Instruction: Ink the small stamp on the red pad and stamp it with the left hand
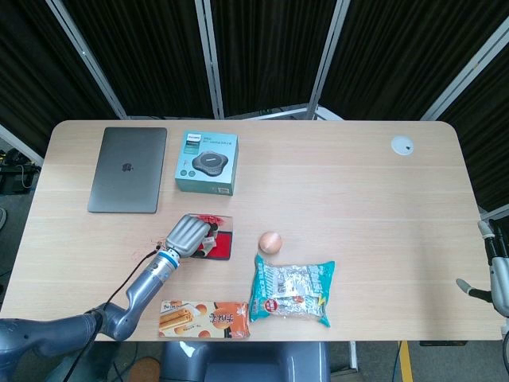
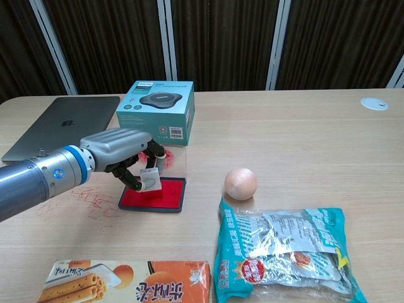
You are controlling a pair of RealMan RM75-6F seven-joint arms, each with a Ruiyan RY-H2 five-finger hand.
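My left hand (image 2: 120, 153) (image 1: 189, 233) pinches the small pale stamp (image 2: 150, 178) between thumb and fingers. It holds the stamp over the near left part of the red ink pad (image 2: 158, 196) (image 1: 225, 245). Whether the stamp's face touches the pad I cannot tell. The pad's clear lid stands open behind the hand. Faint red stamp marks (image 2: 88, 201) show on the wood left of the pad. My right hand (image 1: 491, 270) shows only partly at the table's far right edge, away from everything.
A pinkish ball (image 2: 240, 184) (image 1: 271, 242) lies right of the pad, above a teal snack bag (image 2: 284, 249). A biscuit box (image 2: 126, 283) sits at the front edge. Behind the pad are a teal product box (image 2: 158, 111) and a grey laptop (image 2: 63, 125). A white disc (image 2: 374, 103) lies far right.
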